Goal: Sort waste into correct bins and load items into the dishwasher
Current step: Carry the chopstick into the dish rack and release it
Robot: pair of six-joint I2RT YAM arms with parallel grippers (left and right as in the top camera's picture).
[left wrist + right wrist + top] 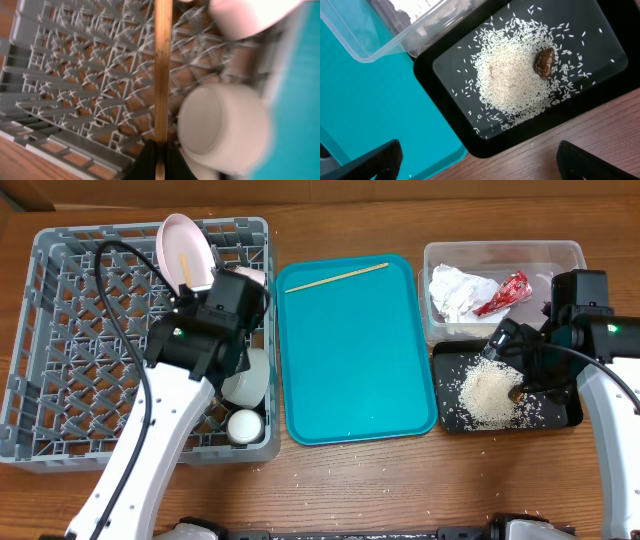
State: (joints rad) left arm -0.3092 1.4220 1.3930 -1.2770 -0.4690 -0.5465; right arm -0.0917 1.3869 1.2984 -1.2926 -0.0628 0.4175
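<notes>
My left gripper (pixel 162 162) is shut on a thin wooden chopstick (pixel 163 75) and holds it over the grey dishwasher rack (pixel 75 75). From above, this left gripper (pixel 190 292) sits by the pinkish plate (pixel 185 242), which stands in the rack (pixel 60 330). A pale bowl (pixel 250 375) and a white cup (pixel 245 426) lie in the rack's right side. The second chopstick (pixel 337 277) lies on the teal tray (pixel 360 370). The napkin (pixel 455 288) and red wrapper (pixel 505 292) are in the clear tub (pixel 500 252). Rice (pixel 515 80) and a brown scrap (pixel 545 62) fill the black tray (pixel 600 35). My right gripper (pixel 485 167) hangs open above that tray.
Stray rice grains lie on the wooden table around the black tray (pixel 440 425) and near the teal tray's front edge. The clear tub (pixel 385 35) touches the black tray's far side. Another pale bowl (pixel 245 15) sits beside the held chopstick.
</notes>
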